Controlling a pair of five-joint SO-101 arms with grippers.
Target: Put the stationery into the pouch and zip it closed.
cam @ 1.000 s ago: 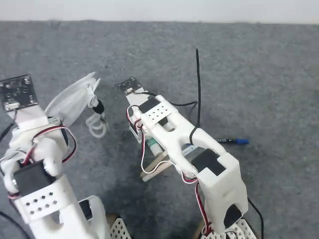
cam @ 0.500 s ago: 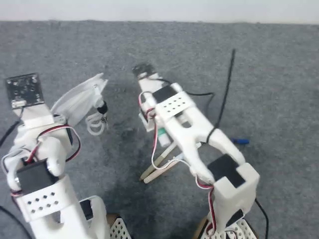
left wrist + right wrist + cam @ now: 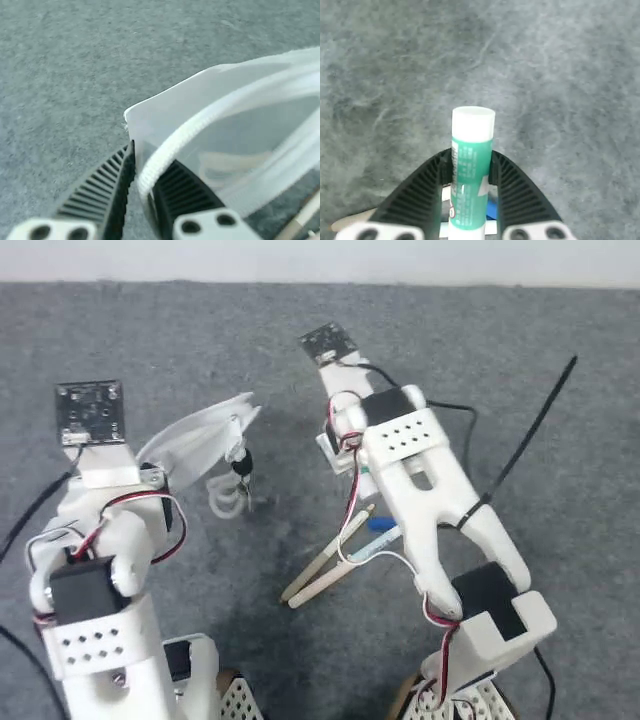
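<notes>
Left wrist view: pouch (image 3: 240,125) ran off the frame edge, contents too blurred to tell. Glue stick (image 3: 470,165) base cut off. High view centre: blue pen (image 3: 381,523) mostly hidden under right arm (image 3: 430,470).

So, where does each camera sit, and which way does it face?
High view: fixed above and behind, looking down at the table; left arm and right arm show.
Left wrist view: on the left wrist, facing along the left gripper, shut on the pouch.
Right wrist view: on the right wrist, facing along the right gripper, shut on the glue stick.
Shared: the pouch, in high and left wrist views.
</notes>
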